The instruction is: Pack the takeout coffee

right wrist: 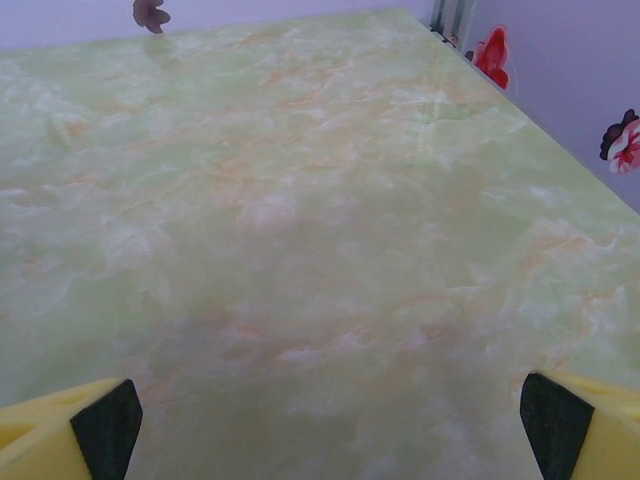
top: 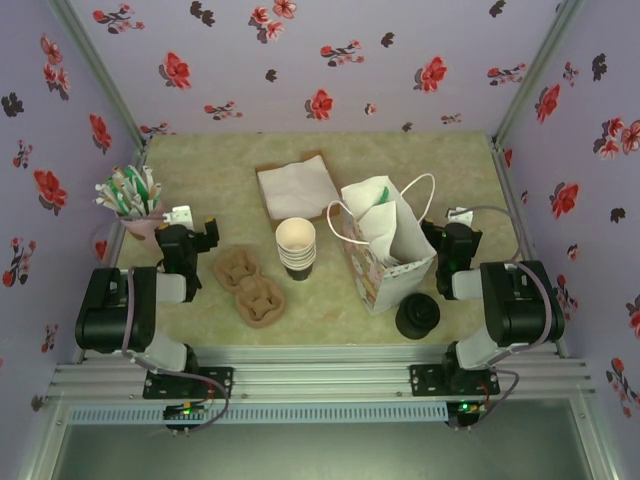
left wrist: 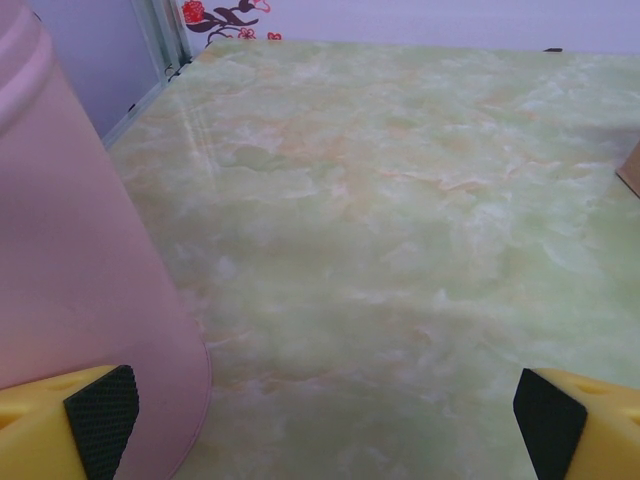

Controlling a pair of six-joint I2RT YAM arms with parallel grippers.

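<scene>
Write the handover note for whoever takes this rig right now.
Left gripper: open, empty, low over the table, beside the pink cup.
Right gripper: open, empty, over bare table.
Paper bag stands right of the cup stack. A black lidded thing sits at the bag's near side; from above I cannot tell lidded coffee from lid pile.
Done: nothing gripped yet.
Left: pick up the coffee and set it in the bag.

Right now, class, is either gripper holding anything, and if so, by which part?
Nothing is held. The left gripper and right gripper are both open and empty.
</scene>
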